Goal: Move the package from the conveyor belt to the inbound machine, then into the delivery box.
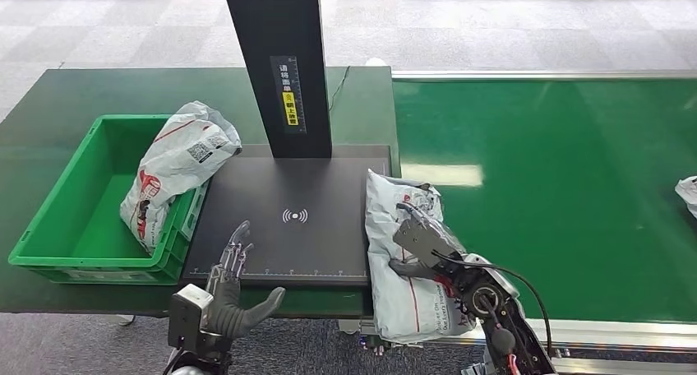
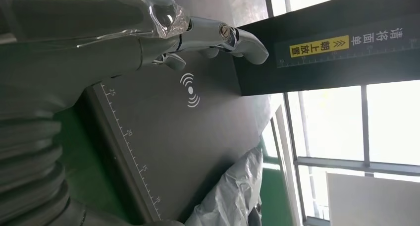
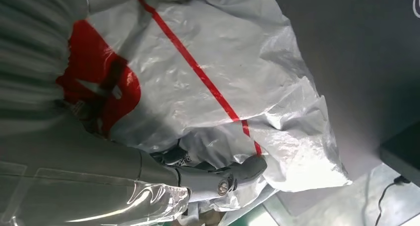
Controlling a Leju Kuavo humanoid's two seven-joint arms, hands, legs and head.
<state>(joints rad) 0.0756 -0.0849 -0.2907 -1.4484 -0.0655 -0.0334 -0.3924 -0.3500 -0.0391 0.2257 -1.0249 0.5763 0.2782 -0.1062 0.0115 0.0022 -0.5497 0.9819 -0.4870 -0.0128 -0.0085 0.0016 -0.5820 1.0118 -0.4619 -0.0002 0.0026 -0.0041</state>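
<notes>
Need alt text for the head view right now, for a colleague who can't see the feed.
The robot's right hand grips a grey plastic package lying at the right edge of the black inbound machine platform, beside the green conveyor belt. The left hand hovers open at the platform's near edge. Another package leans over the rim of the green delivery box on the left.

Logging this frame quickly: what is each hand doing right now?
Left hand: open, fingers spread, holding nothing, at the scanner plate's near edge.
Right hand: gripping the grey package.
</notes>
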